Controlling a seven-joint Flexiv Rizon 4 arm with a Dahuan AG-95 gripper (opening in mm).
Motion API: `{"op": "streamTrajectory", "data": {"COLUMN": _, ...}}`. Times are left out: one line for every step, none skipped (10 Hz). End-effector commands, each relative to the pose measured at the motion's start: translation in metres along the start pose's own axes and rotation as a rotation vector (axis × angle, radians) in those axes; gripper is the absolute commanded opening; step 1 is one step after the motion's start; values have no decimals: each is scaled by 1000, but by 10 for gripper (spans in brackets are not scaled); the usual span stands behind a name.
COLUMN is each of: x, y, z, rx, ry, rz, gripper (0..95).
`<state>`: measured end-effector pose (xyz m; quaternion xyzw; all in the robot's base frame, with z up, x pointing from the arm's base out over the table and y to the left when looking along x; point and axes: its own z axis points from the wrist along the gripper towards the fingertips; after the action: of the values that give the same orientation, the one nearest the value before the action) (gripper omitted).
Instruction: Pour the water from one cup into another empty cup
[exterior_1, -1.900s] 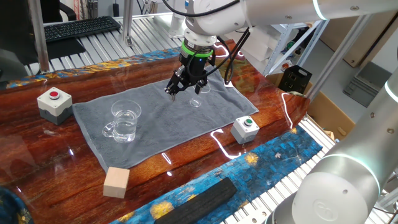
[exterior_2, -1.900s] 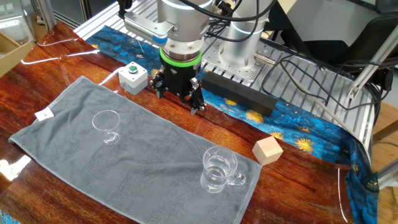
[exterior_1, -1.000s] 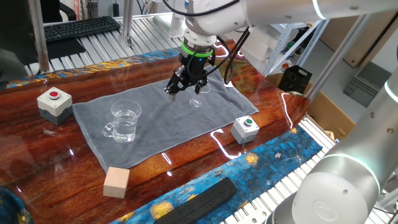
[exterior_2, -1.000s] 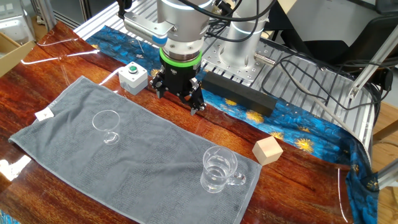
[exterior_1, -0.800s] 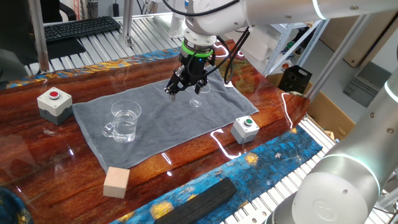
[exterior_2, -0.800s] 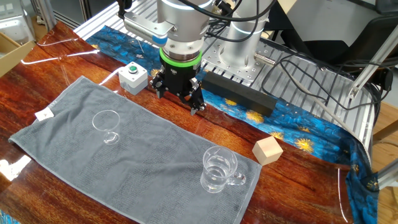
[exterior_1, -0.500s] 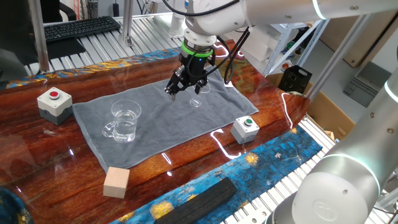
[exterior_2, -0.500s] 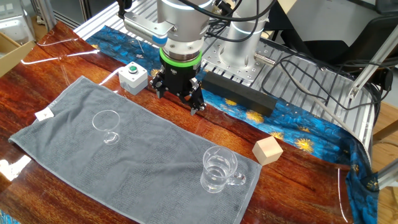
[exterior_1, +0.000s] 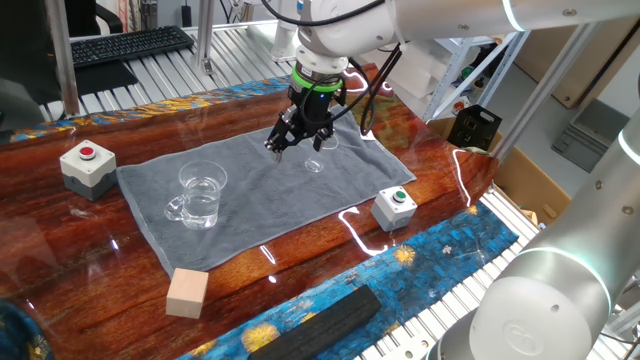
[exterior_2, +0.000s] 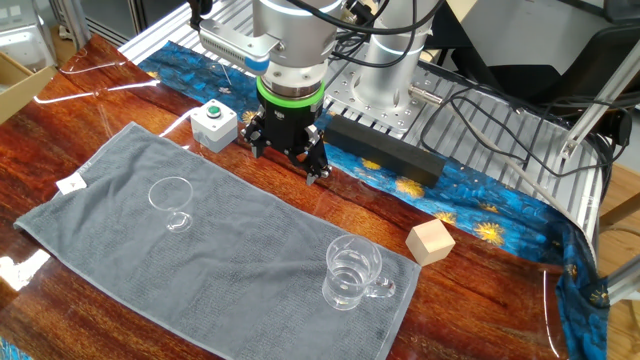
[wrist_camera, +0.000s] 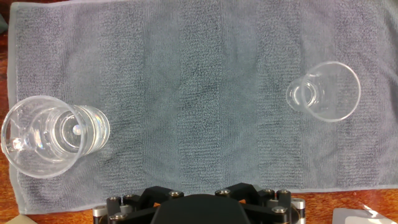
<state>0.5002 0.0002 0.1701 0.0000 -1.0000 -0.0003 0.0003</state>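
Nothing moves since before; pincer (exterior_2: 287, 160) hovers, fully open. Glass mug (wrist_camera: 46, 135) to its left, slippery: tilted grasp could spill water (exterior_2: 349, 281).

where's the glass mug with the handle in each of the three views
One fixed view: the mug stands left of centre, on the near-left part of the grey towel.
The other fixed view: the mug is lower right, at the towel's right end.
Hand view: the mug is at the far left.
Shared landmark: the grey towel under it.
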Motion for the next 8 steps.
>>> {"op": "streamTrajectory", "data": {"x": 0, "y": 0, "z": 0, "rx": -25, "ry": -42, "rz": 97, "gripper": 0}}
{"op": "streamTrajectory", "data": {"x": 0, "y": 0, "z": 0, "rx": -28, "ry": -42, "rz": 97, "gripper": 0}}
{"op": "streamTrajectory", "data": {"x": 1, "y": 0, "z": 0, "rx": -28, "ry": -42, "rz": 97, "gripper": 0}}
{"op": "streamTrajectory", "data": {"x": 1, "y": 0, "z": 1, "rx": -28, "ry": -42, "rz": 96, "gripper": 0}}
{"op": "streamTrajectory", "data": {"x": 1, "y": 0, "z": 1, "rx": -28, "ry": -42, "rz": 96, "gripper": 0}}
{"op": "streamTrajectory", "data": {"x": 1, "y": 0, "z": 1, "rx": -29, "ry": -42, "rz": 95, "gripper": 0}}
{"op": "streamTrajectory", "data": {"x": 1, "y": 0, "z": 1, "rx": -29, "ry": -41, "rz": 94, "gripper": 0}}
{"op": "streamTrajectory", "data": {"x": 1, "y": 0, "z": 1, "rx": -29, "ry": -41, "rz": 93, "gripper": 0}}
